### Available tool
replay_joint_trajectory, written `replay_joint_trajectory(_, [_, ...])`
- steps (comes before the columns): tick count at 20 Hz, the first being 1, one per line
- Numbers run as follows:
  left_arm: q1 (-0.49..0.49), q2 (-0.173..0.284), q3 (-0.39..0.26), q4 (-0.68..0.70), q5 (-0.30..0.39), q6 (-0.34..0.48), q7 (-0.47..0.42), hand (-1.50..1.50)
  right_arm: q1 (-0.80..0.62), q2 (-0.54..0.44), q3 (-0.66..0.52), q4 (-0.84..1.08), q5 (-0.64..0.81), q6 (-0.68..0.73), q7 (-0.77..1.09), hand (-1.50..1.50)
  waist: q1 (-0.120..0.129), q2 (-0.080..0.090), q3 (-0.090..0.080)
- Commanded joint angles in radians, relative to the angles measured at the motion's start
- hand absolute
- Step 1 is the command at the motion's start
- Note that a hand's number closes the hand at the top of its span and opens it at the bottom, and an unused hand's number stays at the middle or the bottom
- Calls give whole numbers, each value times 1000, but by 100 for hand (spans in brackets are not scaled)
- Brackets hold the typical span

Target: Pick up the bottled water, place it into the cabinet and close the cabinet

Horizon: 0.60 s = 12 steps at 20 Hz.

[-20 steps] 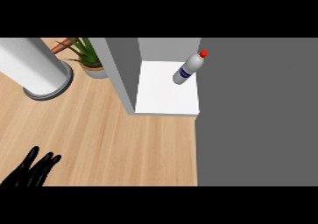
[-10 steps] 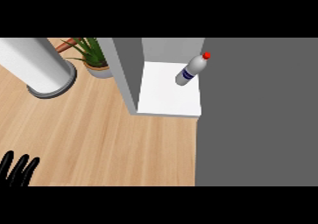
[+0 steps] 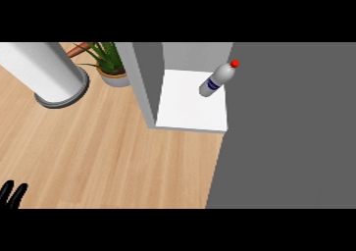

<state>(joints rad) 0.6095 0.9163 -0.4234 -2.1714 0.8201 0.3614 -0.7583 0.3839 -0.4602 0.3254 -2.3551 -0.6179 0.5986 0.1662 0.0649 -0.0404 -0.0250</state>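
I am observing the bottled water standing on the white floor of the cabinet. My left hand is at the bottom-left edge of my view, fingers straight and holding nothing.

We see the red-capped bottled water standing inside the open cabinet, at its white shelf's far right corner.

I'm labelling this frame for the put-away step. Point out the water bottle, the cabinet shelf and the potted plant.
water bottle (image 3: 217,81), head view, on its clear body just above the blue label.
cabinet shelf (image 3: 189,107), head view, on the bare white floor in front of the bottle.
potted plant (image 3: 108,56), head view, on its green leaves.
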Motion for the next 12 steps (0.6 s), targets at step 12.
replay_joint_trajectory(12, [115, 81, 105, 9, 42, -135, -62, -150, -396, 189, 209, -40, 149, -360, 262, 150, 53, 11, 2])
